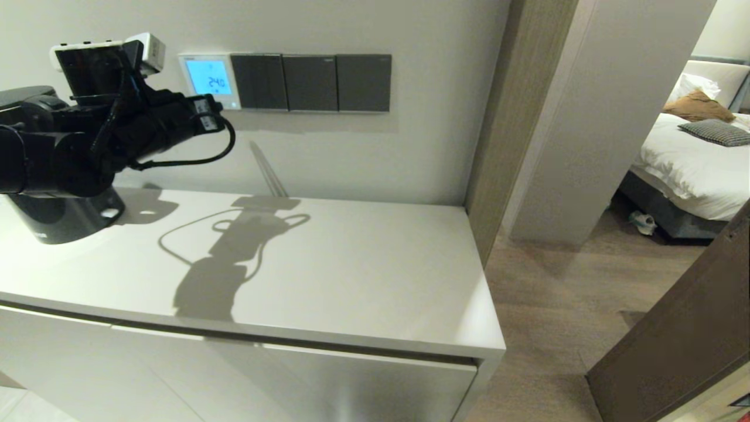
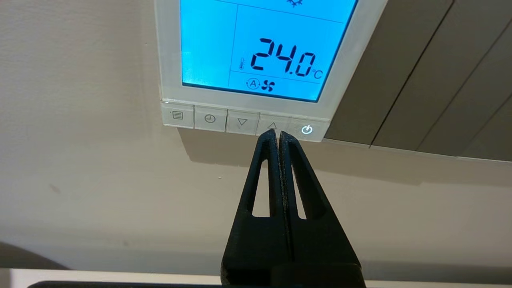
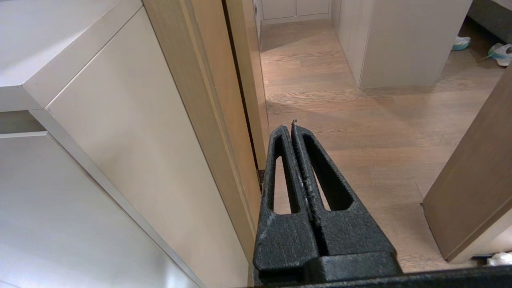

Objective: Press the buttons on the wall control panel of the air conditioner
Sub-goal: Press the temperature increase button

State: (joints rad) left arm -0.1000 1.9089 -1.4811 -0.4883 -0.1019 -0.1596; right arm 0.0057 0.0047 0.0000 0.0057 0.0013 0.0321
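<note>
Left tool (image 2: 279, 136) raised at the far left of the scene, over the white table (image 1: 351, 275), fingers pressed together with nothing between them, tips pointed at the wall and meeting the lower edge of the up-arrow button (image 2: 272, 125); actual contact hard to confirm. Air conditioner's wall control panel (image 1: 210, 80) mounted flat on the far wall, facing the room, at the left end of a horizontal line with three dark grey switch plates (image 1: 310, 82) to its right. Screen (image 2: 264, 48) lit light blue, reading 24.0 °C with a fan symbol beneath; top of the panel cut off in the left wrist view. Buttons (image 2: 242, 121) set in a row running left to right along the panel's bottom edge, five in all, the rightmost power button (image 2: 307, 129) glowing. In the head view, panel's lower left corner partly hidden behind the left arm. Right tool (image 3: 293, 130) low at the right, beside the table's end and above wooden floor (image 3: 360, 132), also closed and empty; out of the head view.
</note>
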